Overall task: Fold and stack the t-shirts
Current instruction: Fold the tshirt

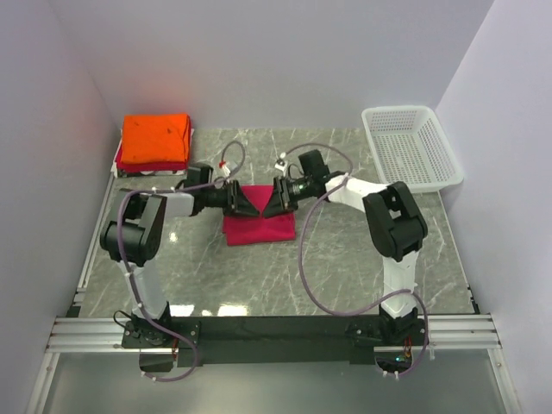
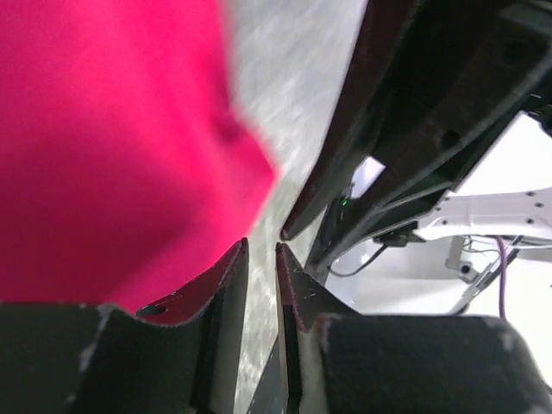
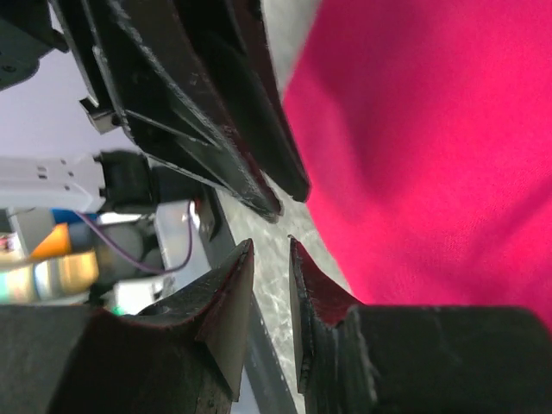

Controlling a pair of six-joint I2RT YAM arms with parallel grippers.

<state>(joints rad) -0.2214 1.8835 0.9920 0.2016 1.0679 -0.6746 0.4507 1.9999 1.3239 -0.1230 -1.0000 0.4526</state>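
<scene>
A crimson-pink t-shirt (image 1: pixel 259 228) lies folded into a flat rectangle at the middle of the table. My left gripper (image 1: pixel 250 204) and right gripper (image 1: pixel 269 205) meet tip to tip over its middle. In the left wrist view the left gripper (image 2: pixel 261 247) stands open by a narrow gap, with only marble showing between its jaws and the shirt (image 2: pixel 103 147) just to the side. The right gripper (image 3: pixel 272 244) is likewise narrowly open on nothing, beside the shirt (image 3: pixel 431 147). An orange t-shirt (image 1: pixel 155 136) lies folded on a red one (image 1: pixel 153 163) at the back left.
A white mesh basket (image 1: pixel 412 147) stands at the back right corner. The stack of shirts rests on a white board by the left wall. Grey walls close in three sides, and a metal rail (image 1: pixel 276 332) runs along the near edge.
</scene>
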